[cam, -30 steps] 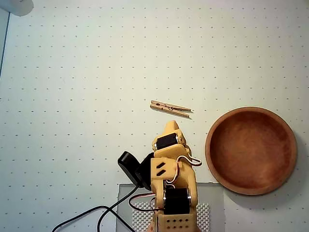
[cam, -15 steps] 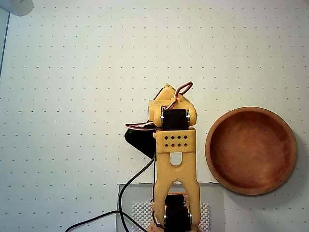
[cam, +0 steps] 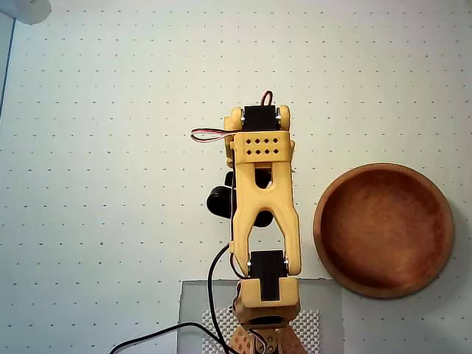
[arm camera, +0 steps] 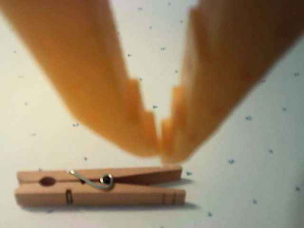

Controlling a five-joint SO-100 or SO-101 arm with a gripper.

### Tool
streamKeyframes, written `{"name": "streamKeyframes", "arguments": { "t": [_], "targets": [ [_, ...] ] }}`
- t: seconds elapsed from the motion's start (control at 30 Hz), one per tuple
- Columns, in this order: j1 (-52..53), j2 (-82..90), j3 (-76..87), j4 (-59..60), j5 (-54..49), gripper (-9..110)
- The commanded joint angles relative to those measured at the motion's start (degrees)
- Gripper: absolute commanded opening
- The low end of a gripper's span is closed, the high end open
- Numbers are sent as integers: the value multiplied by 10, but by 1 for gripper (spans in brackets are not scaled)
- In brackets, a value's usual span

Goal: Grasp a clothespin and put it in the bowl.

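Seen from the wrist: gripper [arm camera: 160, 154] pressed together, tips meeting just above the clothespin [arm camera: 99, 186], with a narrow wedge of daylight widening upward between the two orange fingers [arm camera: 107, 95]. Nothing pinched. Clothespin flat on the dotted white table [arm camera: 247, 156], lengthwise from 9 o'clock to 3 o'clock, metal spring [arm camera: 92, 180] toward the left half, tapered end pointing to 3 o'clock and lying directly under the fingertips; whether touching them or just clear, cannot tell. From overhead: yellow arm [cam: 259, 199] stretched from the base at 6 o'clock straight toward 12 o'clock, covering the clothespin and the fingertips entirely. Black wrist camera [cam: 220, 200] poking out at the arm's 9 o'clock side, black cable [cam: 177, 328] trailing off toward 7 o'clock. Reddish-brown wooden bowl [cam: 322, 228] at the arm's 3 o'clock, near it but apart, upright and holding nothing. Grey mat [cam: 324, 310] under the base.
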Motion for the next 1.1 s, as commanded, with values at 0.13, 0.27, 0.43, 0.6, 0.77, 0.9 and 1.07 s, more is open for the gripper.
{"name": "streamKeyframes", "arguments": {
  "t": [0.13,0.27,0.43,0.6,0.77,0.9,1.07],
  "targets": [
    [-32,-68,-25,4,-35,-2],
    [-37,-93,-30,4,-51,-2],
    [-37,-113,-62,4,20,-2],
    [-37,-126,-107,4,176,-2],
    [-33,-121,-139,10,349,-2],
    [-38,-128,-146,6,410,-2],
    [-54,-124,-146,4,425,-2]
  ]
}}
